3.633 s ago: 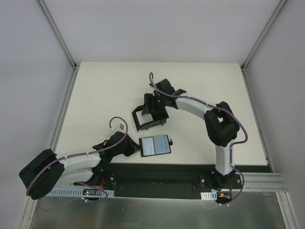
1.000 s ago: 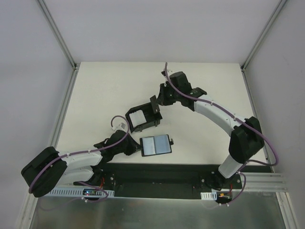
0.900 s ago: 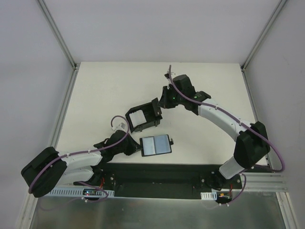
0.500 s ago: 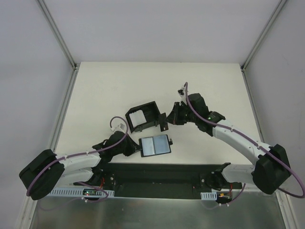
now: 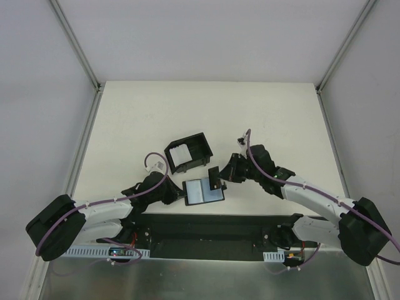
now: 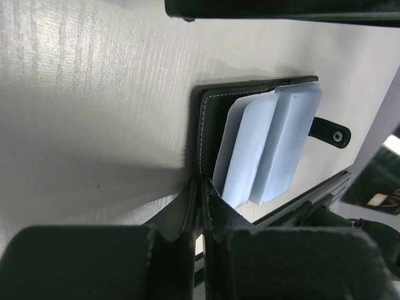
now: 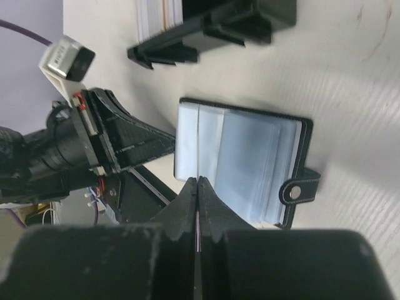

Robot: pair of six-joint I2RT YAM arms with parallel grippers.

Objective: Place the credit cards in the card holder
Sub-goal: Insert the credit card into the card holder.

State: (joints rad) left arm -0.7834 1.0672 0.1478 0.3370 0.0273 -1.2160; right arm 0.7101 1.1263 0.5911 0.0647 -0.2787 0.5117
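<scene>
Down from the box has come one card, clamped edge-on in the right gripper, now over the open wallet at its 2 o'clock corner. The wallet lies at the table's 6 o'clock edge, its cover pinched by the left gripper. Insertion comes next: align the card with a pocket and slide it in.

The top view looks down from high above onto the whole table. The left wrist view sits close behind the left fingers, facing the wallet at their tips. The right wrist view looks past the right fingers at that wallet just beyond; all three share it
</scene>
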